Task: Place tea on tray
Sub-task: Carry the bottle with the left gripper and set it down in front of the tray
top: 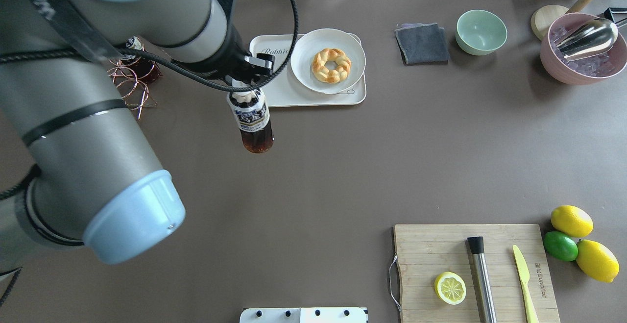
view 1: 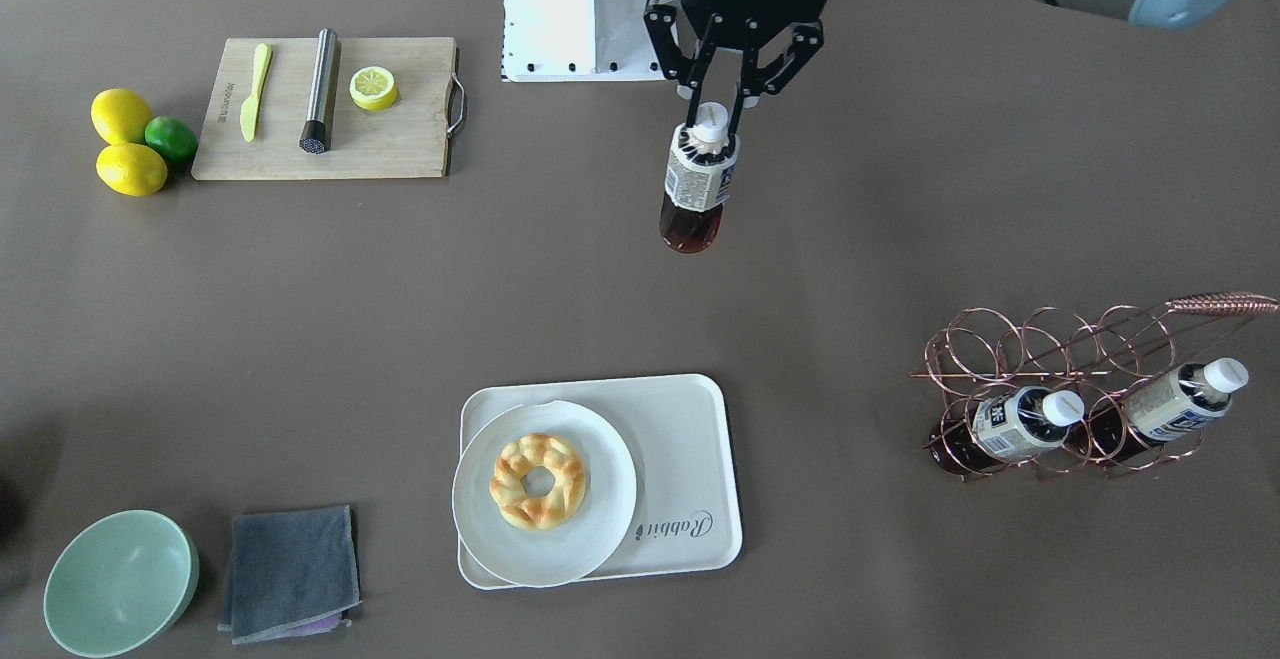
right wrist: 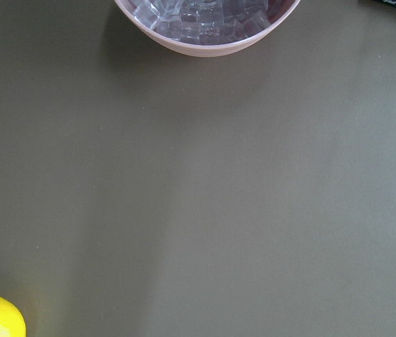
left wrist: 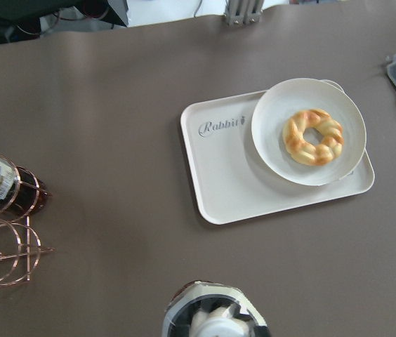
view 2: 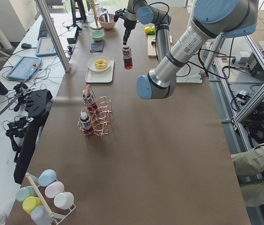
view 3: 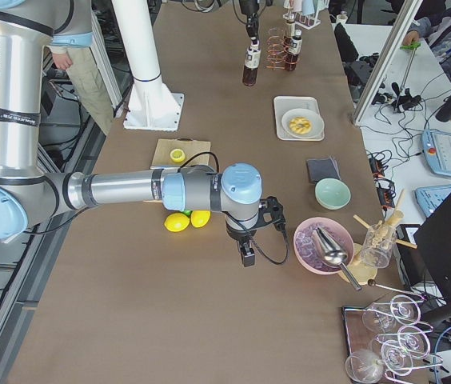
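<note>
Two arms: left arm (top: 88, 132) fills the overhead view's left, hiding most of the wire rack (view 1: 1050, 359); right arm (view 3: 129, 190) shows whole only from the side.
Tray (view 1: 690, 459): one, half under one plate (view 1: 600, 529) bearing one pastry (view 1: 537, 480).
Rack bottles (view 1: 1020, 421): two, well apart from the tray.
Tea (view 1: 693, 189): one, hanging upright off the tray, on its robot side.
Left gripper (view 1: 712, 124): jaws clamped on the tea's cap.
Right gripper (view 3: 247, 256): far from the tray; jaws wide open.
</note>
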Robot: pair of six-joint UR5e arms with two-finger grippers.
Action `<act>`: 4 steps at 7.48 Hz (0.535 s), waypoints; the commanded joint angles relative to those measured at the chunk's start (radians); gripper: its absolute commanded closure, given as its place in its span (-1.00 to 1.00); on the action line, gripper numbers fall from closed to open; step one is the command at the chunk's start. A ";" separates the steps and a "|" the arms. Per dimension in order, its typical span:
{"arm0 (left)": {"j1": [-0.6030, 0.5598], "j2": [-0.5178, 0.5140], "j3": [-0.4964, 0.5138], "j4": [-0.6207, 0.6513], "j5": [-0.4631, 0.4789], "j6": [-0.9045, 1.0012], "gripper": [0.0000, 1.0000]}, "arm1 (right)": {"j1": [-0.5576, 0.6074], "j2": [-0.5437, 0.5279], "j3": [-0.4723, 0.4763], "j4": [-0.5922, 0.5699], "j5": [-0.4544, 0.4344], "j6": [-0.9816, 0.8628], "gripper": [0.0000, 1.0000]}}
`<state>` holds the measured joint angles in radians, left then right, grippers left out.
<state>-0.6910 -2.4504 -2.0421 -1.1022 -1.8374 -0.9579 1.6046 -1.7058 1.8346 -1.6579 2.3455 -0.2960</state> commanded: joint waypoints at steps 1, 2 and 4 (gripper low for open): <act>0.163 -0.033 0.144 -0.151 0.085 -0.119 1.00 | 0.000 -0.003 0.000 0.000 0.000 0.000 -1.00; 0.210 -0.024 0.166 -0.191 0.117 -0.142 1.00 | 0.000 -0.005 0.002 0.001 0.002 0.000 -0.99; 0.234 -0.021 0.180 -0.194 0.122 -0.145 1.00 | 0.000 -0.006 0.002 0.001 0.002 0.002 -0.99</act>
<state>-0.4871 -2.4742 -1.8811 -1.2810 -1.7255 -1.0934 1.6046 -1.7099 1.8352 -1.6570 2.3467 -0.2960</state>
